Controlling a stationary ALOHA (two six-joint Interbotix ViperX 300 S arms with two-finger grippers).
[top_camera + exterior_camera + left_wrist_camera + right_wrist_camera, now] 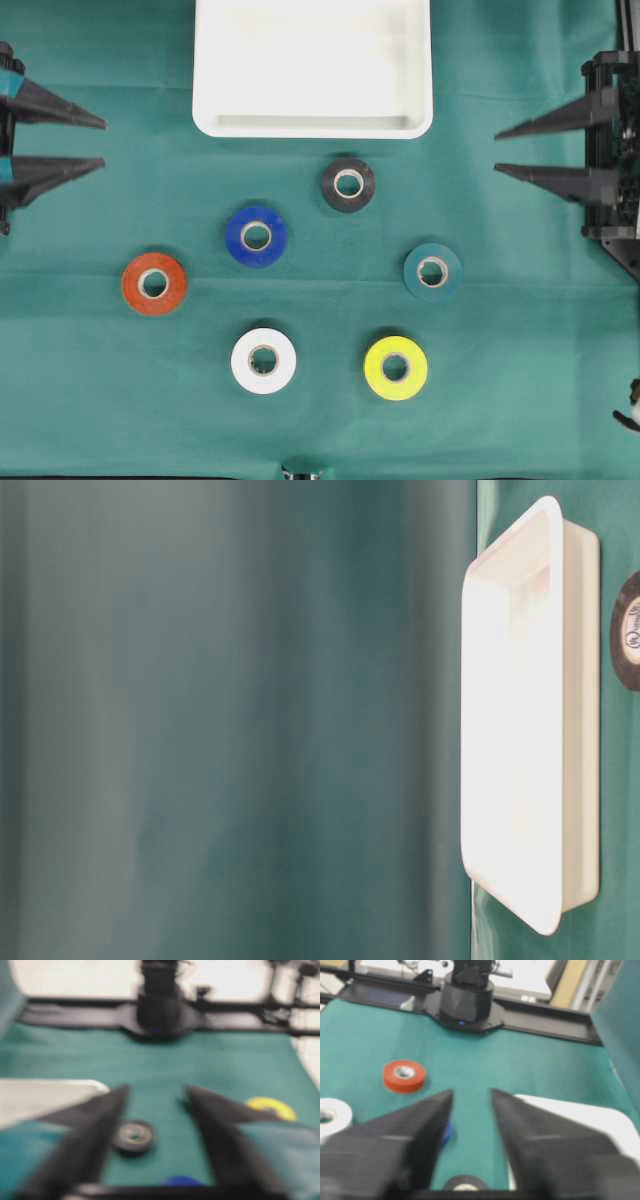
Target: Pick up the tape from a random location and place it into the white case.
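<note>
Six tape rolls lay on the green bench, none in the white case point(312, 125) at the far side. Both claws, left claw point(102, 142) and right claw point(497, 150), stood open and empty; the black tape point(348, 184) lay nearer the right one.

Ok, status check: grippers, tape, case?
Left gripper and right gripper open, empty, at table edges. Six tape rolls on cloth, black roll nearest white case. Case empty, path unobstructed.
</note>
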